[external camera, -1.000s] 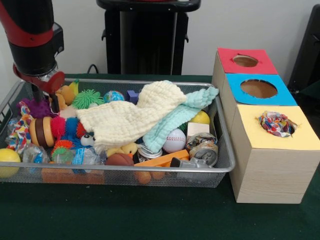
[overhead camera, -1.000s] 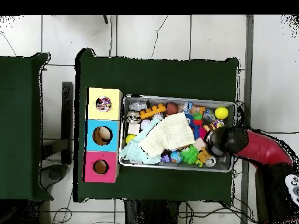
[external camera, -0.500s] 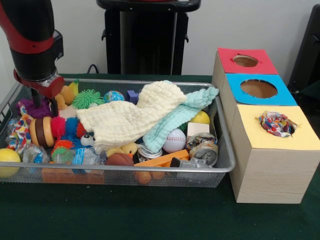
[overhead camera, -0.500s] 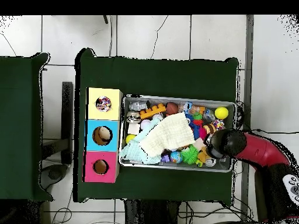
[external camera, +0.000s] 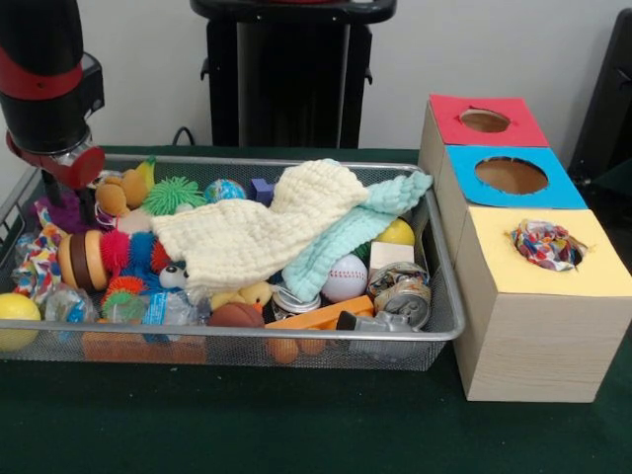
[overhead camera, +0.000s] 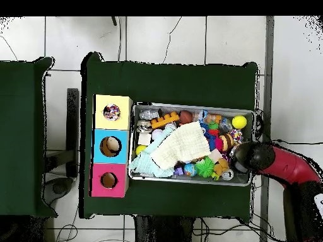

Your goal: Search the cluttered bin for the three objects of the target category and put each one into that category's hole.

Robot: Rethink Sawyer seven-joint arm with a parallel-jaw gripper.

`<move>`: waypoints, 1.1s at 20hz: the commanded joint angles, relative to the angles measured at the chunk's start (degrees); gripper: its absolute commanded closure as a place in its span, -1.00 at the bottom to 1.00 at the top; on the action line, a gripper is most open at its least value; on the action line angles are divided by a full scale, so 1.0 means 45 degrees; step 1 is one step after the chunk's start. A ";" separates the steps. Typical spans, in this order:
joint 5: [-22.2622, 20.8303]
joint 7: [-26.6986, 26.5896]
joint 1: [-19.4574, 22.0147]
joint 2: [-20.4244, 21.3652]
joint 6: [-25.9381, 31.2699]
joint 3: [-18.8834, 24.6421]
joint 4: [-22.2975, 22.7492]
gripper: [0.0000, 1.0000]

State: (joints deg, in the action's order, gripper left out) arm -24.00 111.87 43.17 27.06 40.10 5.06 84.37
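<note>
My claw (external camera: pixel 61 202) hangs at one end of the wire bin (external camera: pixel 449 296), above the purple spiky toy (external camera: pixel 61 215) by the bin's corner; two dark fingers show under my red wrist ring, spread wide open. Just beside it lie an orange plush toy (external camera: pixel 126 187) and a green spiky ball (external camera: pixel 173 194). Farther along the bin a cream knitted cloth (external camera: pixel 259 232) is draped over the clutter, with a mint cloth (external camera: pixel 360 232) partly under its far side. Along the bin's front wall sit a yellow ball (external camera: pixel 16 314), a brown ball (external camera: pixel 236 315), a baseball (external camera: pixel 345 277), an orange block (external camera: pixel 318 314) and a crushed can (external camera: pixel 403 293). A colourful rope toy (external camera: pixel 38 265) lies at my end. Past the bin's other end, on the green tabletop (external camera: pixel 296 425), stands a row of three boxes: the yellow box (external camera: pixel 538 316) has a multicoloured fabric ball (external camera: pixel 545 243) stuck in its hole, the blue box (external camera: pixel 511 176) and the red box (external camera: pixel 484 120) show open holes
</note>
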 commanded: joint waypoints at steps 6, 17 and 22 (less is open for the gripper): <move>-0.0776 -0.1790 -0.0139 -0.0192 0.0567 0.0733 -0.0873 -1.00; -0.0456 -0.1624 -0.0537 -0.0819 0.1232 0.0951 -0.2134 -1.00; -0.0080 -0.1764 -0.0761 -0.1189 0.1765 0.1292 -0.2879 -1.00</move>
State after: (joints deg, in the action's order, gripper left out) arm -24.02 111.87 41.43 25.90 40.50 5.25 77.05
